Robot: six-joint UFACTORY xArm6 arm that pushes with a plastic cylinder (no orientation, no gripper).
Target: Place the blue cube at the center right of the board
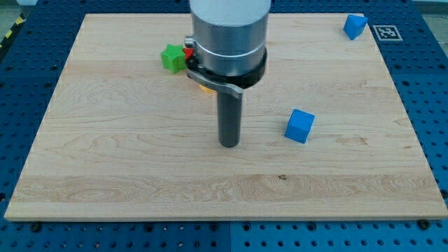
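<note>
arm: seen at top centre of frame | rod: held upright | my tip: set at frame centre

The surface was pale wood with visible lengthwise grain, smooth and matt. The surrounding base was blue, apparently metal, perforated with regular holes. The rod ending in my tip was dark and matt; the housing above it appeared as brushed grey metal with a soft sheen. The blue cube and the green block looked smooth and matt.
</note>
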